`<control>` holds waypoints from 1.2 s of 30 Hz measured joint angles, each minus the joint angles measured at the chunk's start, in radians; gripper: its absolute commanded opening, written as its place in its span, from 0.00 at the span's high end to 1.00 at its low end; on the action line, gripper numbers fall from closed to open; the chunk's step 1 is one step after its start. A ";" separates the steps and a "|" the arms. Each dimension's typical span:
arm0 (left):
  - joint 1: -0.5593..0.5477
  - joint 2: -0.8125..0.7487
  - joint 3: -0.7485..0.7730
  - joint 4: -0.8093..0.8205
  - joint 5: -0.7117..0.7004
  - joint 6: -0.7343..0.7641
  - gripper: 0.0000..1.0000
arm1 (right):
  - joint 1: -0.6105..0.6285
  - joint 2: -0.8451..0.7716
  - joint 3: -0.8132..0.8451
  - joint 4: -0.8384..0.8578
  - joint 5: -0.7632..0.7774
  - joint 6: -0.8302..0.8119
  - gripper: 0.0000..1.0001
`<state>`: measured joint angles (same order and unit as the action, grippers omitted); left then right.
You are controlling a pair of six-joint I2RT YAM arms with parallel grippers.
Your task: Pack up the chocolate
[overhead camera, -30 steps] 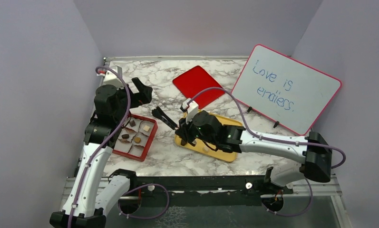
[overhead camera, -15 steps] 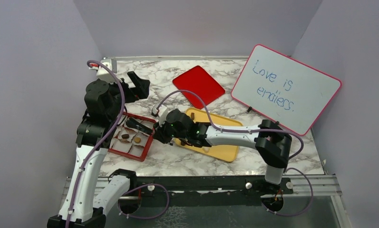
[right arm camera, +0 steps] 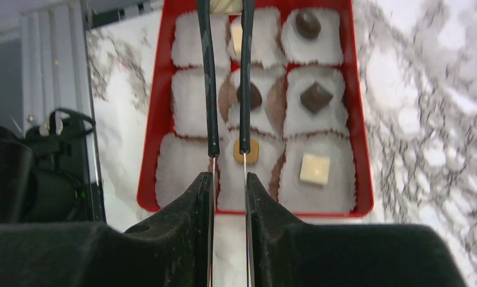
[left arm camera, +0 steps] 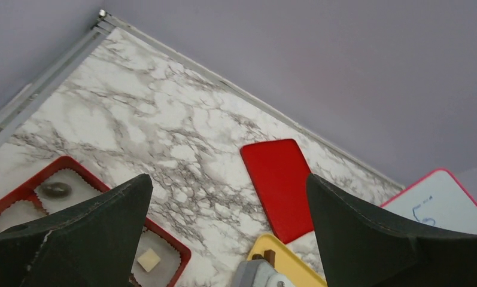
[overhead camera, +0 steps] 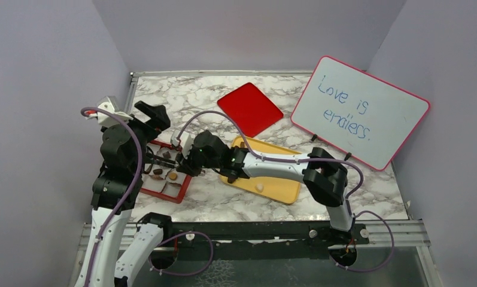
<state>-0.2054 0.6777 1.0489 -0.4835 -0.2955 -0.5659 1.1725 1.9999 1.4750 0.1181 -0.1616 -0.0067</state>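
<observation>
The red box (right arm camera: 361,149) holds chocolates in white paper cups: a dark round one (right arm camera: 308,24), a dark oval (right arm camera: 249,95), a dark square (right arm camera: 316,97), a tan one (right arm camera: 248,150) and a cream square (right arm camera: 315,168). My right gripper (right arm camera: 228,179) is shut on black tongs (right arm camera: 210,89) that reach over the box; a cream chocolate (right arm camera: 227,6) sits between their tips above the far row. In the top view the right gripper (overhead camera: 188,162) is at the box's right edge (overhead camera: 187,179). My left gripper (left arm camera: 230,179) is open and empty, raised behind the box.
A yellow tray (overhead camera: 278,188) with a cream candy (overhead camera: 259,186) lies right of the box. The red lid (overhead camera: 249,109) lies flat behind it. A whiteboard (overhead camera: 361,110) stands at the back right. Grey walls close the left and back sides.
My right arm swung left from the yellow tray to over the red box, carrying the tongs. My left arm pulled back to the left, away from the box.
</observation>
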 measured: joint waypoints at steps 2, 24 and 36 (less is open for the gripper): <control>0.000 -0.008 0.010 -0.007 -0.064 -0.003 0.01 | 0.000 0.019 0.056 -0.011 -0.012 -0.006 0.73; 0.000 0.024 0.137 -0.149 -0.158 -0.041 0.01 | 0.000 0.301 0.375 -0.199 -0.134 -0.029 0.73; 0.000 0.018 0.136 -0.149 -0.153 -0.044 0.01 | 0.010 0.392 0.509 -0.237 -0.165 -0.029 0.70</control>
<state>-0.2050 0.6956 1.1847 -0.6323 -0.4488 -0.6102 1.1828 2.3917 1.9842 -0.1188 -0.3267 -0.0357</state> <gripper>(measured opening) 0.990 0.304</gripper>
